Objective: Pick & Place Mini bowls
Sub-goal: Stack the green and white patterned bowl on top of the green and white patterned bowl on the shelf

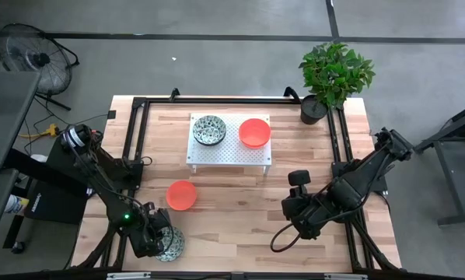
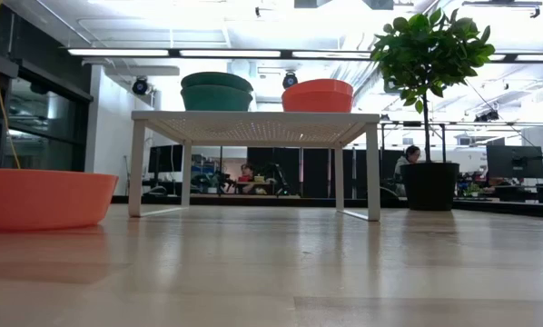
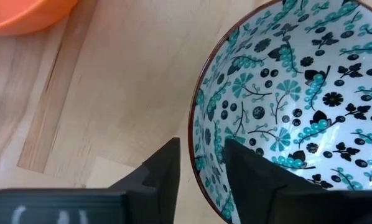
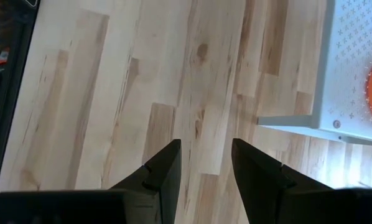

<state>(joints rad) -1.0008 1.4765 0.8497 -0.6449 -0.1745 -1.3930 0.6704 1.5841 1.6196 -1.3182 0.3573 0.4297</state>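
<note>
A speckled green-and-white mini bowl (image 1: 173, 244) sits by the table's near-left edge, and my left gripper (image 1: 156, 241) (image 3: 203, 168) is closing on its rim. A plain orange bowl (image 1: 181, 195) (image 2: 35, 195) (image 3: 30, 15) rests on the table just beyond it. On the white perforated stand (image 1: 229, 152) (image 2: 253, 116) stand a stack of two more speckled bowls (image 1: 209, 130) (image 2: 217, 91) and an orange bowl (image 1: 254, 132) (image 2: 317, 94). My right gripper (image 1: 295, 222) (image 4: 206, 165) hangs open over bare wood at the near right. My left gripper straddles the speckled bowl's rim (image 3: 197, 140) on the side nearest the arm. One finger (image 3: 251, 171) is inside the bowl and the other (image 3: 164, 171) is outside, coming from above and slanting down. Whether the bowl's foot still rests on the table does not show.
A black plant pot (image 1: 313, 110) (image 2: 428, 184) with a leafy plant stands at the far right corner. Black frame rails run along the table's left and right sides. Bare wood lies between the stand (image 4: 348, 74) and the near edge.
</note>
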